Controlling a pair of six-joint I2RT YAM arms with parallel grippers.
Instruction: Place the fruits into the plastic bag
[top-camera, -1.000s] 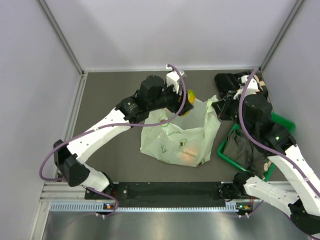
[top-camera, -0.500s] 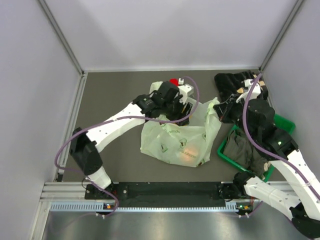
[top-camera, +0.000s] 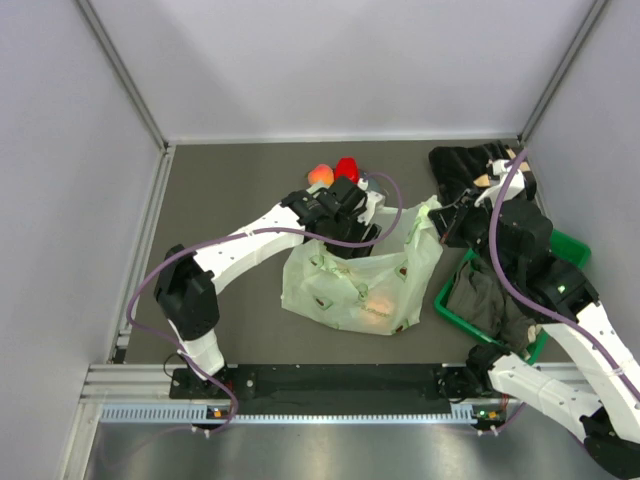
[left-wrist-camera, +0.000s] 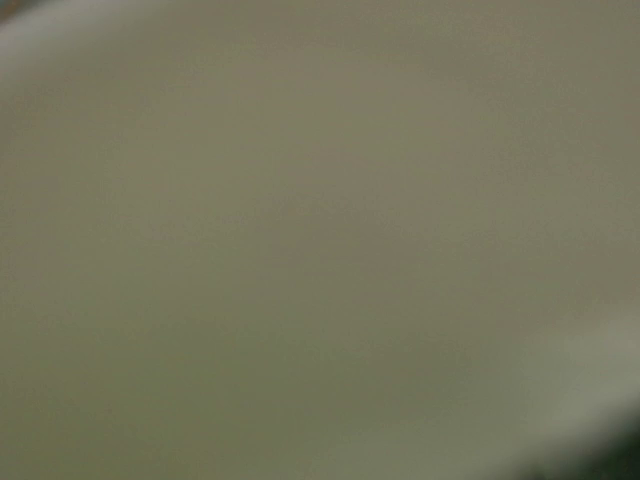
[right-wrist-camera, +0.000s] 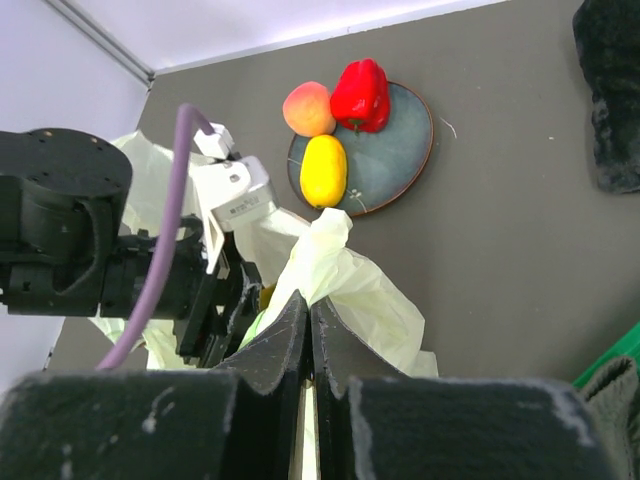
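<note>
Jaws of right gripper (right-wrist-camera: 308, 335) pinch handle of pale green translucent plastic bag (top-camera: 360, 280); left gripper (top-camera: 368, 222) sits in bag mouth, jaw state unreadable.

Fingers (right-wrist-camera: 270, 355) pinch the bag (right-wrist-camera: 360, 290) at lower centre; above, three fruits (right-wrist-camera: 323, 170) lie on a plate (right-wrist-camera: 395, 160).

the plastic bag (top-camera: 360, 280) lies mid-worktop (top-camera: 230, 190). behind it a plate (right-wrist-camera: 395, 165) carries a peach (right-wrist-camera: 308, 108) at left, a pepper (right-wrist-camera: 362, 95) at right and a mango (right-wrist-camera: 324, 170) before them, nearest the bag. right of the bag a basket (top-camera: 447, 302) holds clothes (top-camera: 490, 295); more clothes (top-camera: 460, 165) lie behind it.
</note>
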